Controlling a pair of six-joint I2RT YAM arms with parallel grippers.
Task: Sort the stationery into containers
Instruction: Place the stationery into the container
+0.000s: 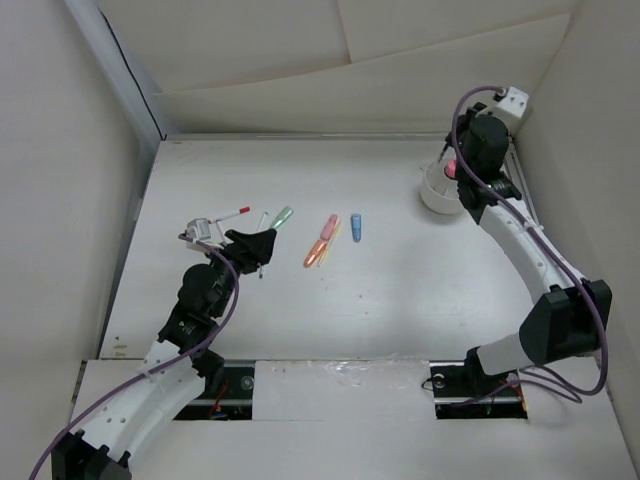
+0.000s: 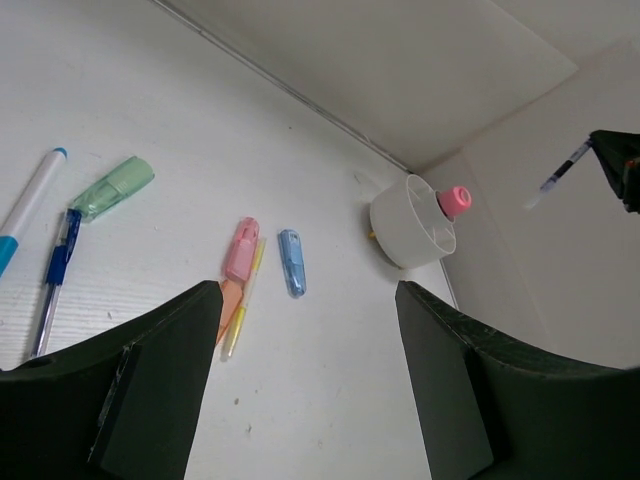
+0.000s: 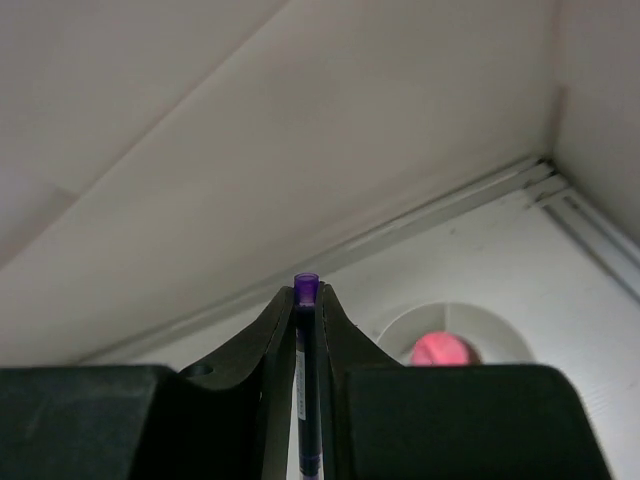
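My right gripper is shut on a thin dark pen with a purple end. It hangs above the round white divided cup at the back right. A stubby pink-capped item stands in the cup. My left gripper is open and empty, over the table's left side. On the table lie a green marker, a pink marker, an orange marker, a blue marker and a white pen with a red tip.
In the left wrist view a thin yellow pen lies beside the pink marker. A dark blue pen and a white pen lie at the left. Walls stand close behind and to the right of the cup.
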